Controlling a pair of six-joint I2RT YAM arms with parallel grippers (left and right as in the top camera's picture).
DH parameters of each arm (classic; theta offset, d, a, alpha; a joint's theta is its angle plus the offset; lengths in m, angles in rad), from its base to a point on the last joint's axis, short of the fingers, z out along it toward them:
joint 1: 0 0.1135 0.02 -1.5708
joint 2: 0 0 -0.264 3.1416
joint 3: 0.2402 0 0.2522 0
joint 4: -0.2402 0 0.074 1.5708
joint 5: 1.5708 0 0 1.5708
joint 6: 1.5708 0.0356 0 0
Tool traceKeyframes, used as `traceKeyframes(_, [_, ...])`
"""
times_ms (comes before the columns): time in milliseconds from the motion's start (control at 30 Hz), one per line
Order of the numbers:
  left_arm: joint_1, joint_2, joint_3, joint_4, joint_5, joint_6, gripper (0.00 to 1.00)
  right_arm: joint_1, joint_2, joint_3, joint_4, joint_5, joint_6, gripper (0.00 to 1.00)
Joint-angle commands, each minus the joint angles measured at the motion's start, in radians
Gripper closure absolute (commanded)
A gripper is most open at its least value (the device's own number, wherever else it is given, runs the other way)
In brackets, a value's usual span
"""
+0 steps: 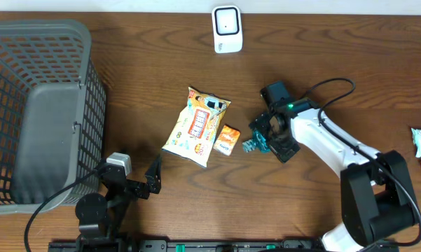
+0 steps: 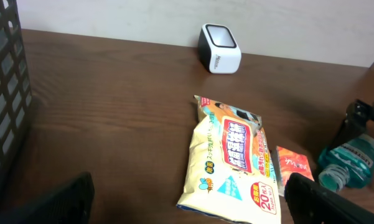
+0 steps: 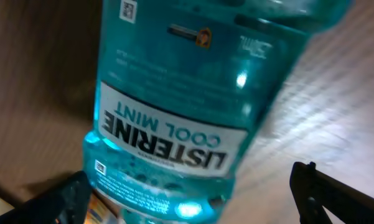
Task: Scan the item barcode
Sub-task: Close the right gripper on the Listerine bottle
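Barely begun. Bottle (image 1: 254, 144) lying unscanned on table (image 1: 322, 56), right of centre. Right gripper (image 1: 274, 134) low over it, jaws wide, nothing held. Left gripper (image 1: 139, 175) at near edge, jaws wide, empty. Remaining: grasp, carry to scanner (image 1: 227, 29) at far edge.

A: Checked left gripper (image 1: 136, 171)?
B: Found spread wide, held high, both fingers (image 1: 154, 176) level and pointing forward.
A: And right gripper (image 1: 270, 136)?
B: Likewise found spread wide, pointed downward; noted right arm (image 1: 329, 143) stretched out behind the fingers, wrist bent above the fingertips.
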Motion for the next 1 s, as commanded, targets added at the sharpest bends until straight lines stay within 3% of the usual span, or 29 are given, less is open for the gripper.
traceKeyframes(0, [0.004,-0.001,-0.020,-0.012,-0.002,-0.006,0.02,-0.012,-0.003,0.014,0.024,-0.039,0.020,0.02])
traceKeyframes(967, [0.004,-0.001,-0.020,-0.012,-0.002,-0.006,0.02,-0.011,0.077,0.014,0.092,-0.036,0.087,0.07])
